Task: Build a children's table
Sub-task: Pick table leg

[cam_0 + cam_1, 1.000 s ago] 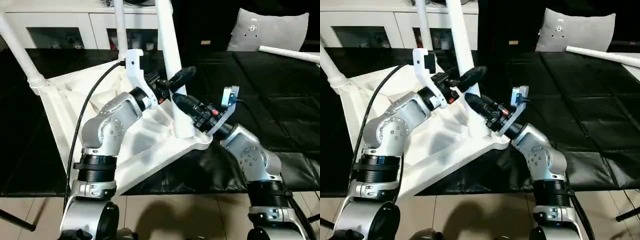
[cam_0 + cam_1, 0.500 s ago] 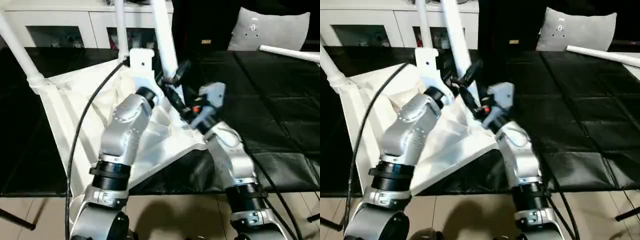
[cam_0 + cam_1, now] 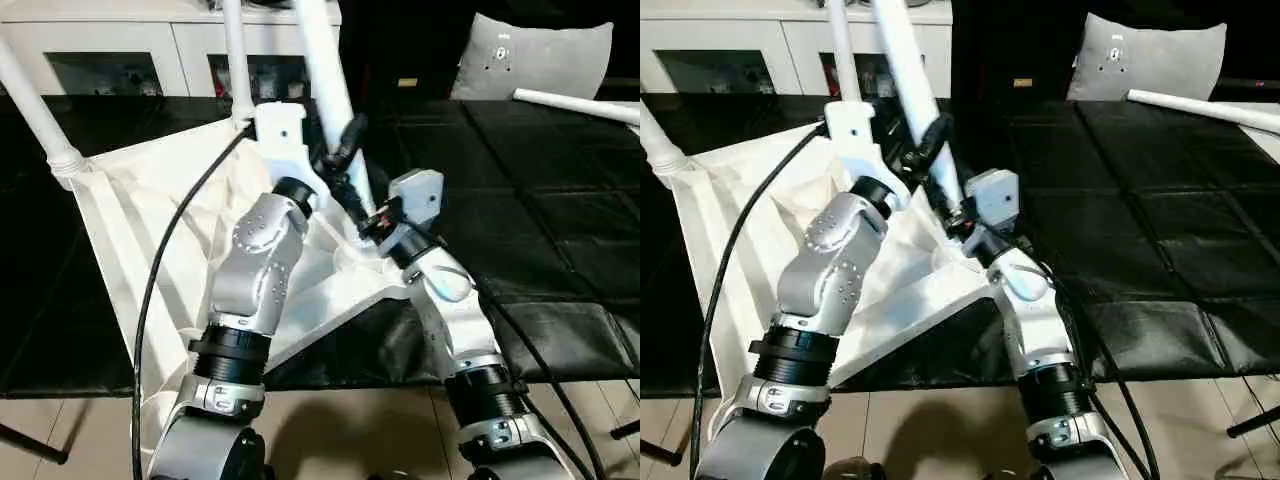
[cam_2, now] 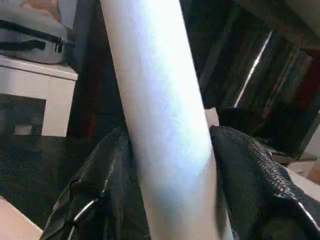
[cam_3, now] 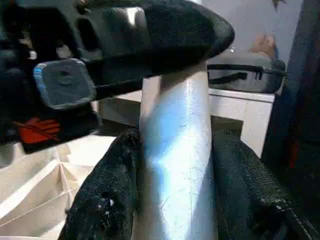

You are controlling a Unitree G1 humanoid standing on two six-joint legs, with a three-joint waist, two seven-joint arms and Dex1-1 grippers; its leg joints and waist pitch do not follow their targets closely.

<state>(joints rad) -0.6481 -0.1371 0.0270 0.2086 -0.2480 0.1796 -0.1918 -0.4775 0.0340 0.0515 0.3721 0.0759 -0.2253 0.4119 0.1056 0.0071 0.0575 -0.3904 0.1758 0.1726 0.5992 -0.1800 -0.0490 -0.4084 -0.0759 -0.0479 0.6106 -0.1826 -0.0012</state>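
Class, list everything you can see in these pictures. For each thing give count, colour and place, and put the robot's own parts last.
tabletop: 1, white, ribbed underside up on the work surface
held leg: 1, white, upright at the near corner socket
other upright legs: 2, white, left and far corners
loose leg: 1, white, lying far right
work surface: 1, black
cushion: 1, grey, back right
cabinet: 1, white, behind
left tool: 1, black, closed on held leg, higher
right tool: 1, black, closed on held leg, lower

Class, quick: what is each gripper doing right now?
Left gripper: closed around the long white tapered tube leg.
Right gripper: gripping the same leg, lower down.
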